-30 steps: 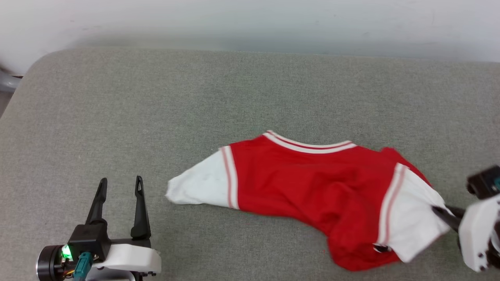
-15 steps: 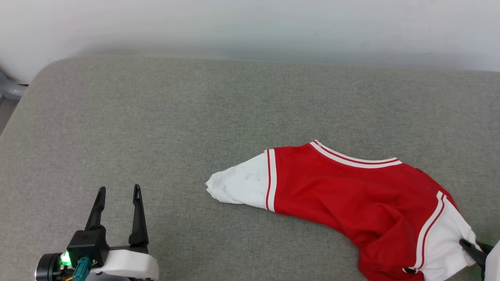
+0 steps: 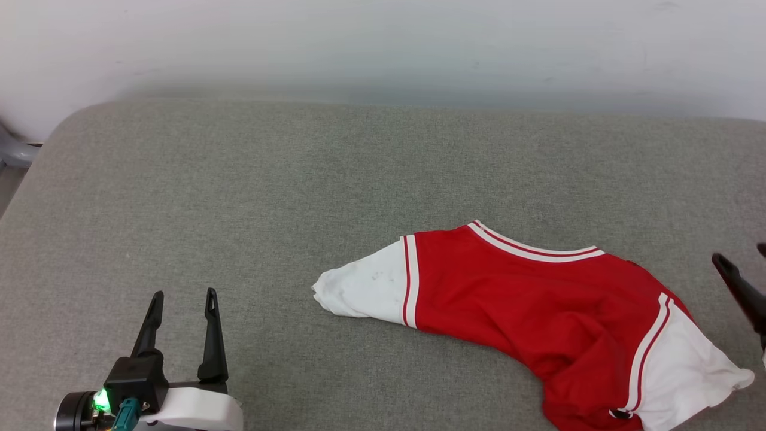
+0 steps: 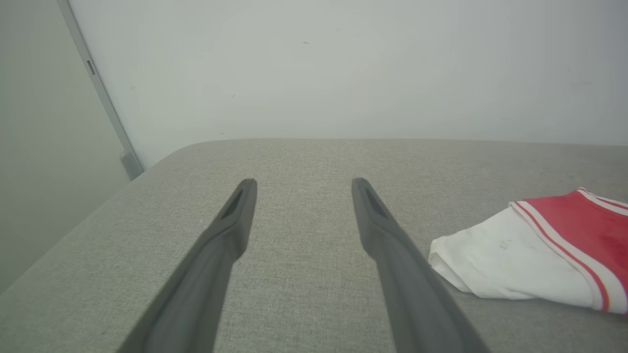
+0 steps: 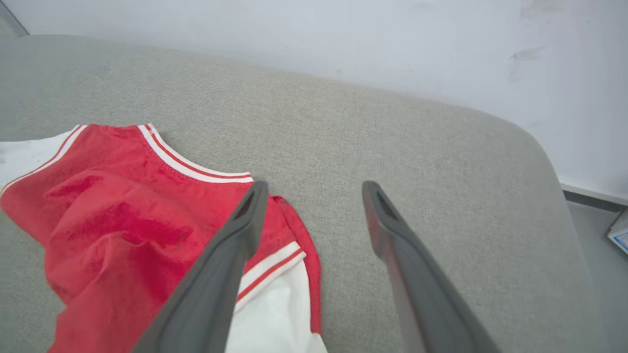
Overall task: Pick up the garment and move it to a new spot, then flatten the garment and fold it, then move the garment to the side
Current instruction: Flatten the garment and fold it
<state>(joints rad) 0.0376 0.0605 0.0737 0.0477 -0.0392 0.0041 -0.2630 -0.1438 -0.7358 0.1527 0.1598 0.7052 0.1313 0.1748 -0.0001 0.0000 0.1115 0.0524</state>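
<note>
The garment (image 3: 526, 305), a red jersey with white sleeves and striped trim, lies crumpled on the grey padded surface (image 3: 299, 179), right of centre. Its collar faces the wall and its plain side is up. My right gripper (image 3: 739, 252) is open at the right edge, just above and clear of the near white sleeve (image 3: 688, 371). In the right wrist view the right gripper (image 5: 315, 185) holds nothing, its left finger over the garment (image 5: 122, 220). My left gripper (image 3: 184, 293) stands open at the lower left. In its own view the left gripper (image 4: 304, 182) is empty, with the garment (image 4: 535, 255) to its right.
A white wall (image 3: 383, 42) runs behind the padded surface, whose far corners are rounded. A grey object (image 3: 12, 152) sits past the left edge. Beyond the right edge lie the floor and a white-blue item (image 5: 619, 230).
My right gripper pulled the white sleeve rightward, then opened, let it go and drew back to the right. The sleeve dropped flat. The head view tilted slightly. The left gripper stayed put.
</note>
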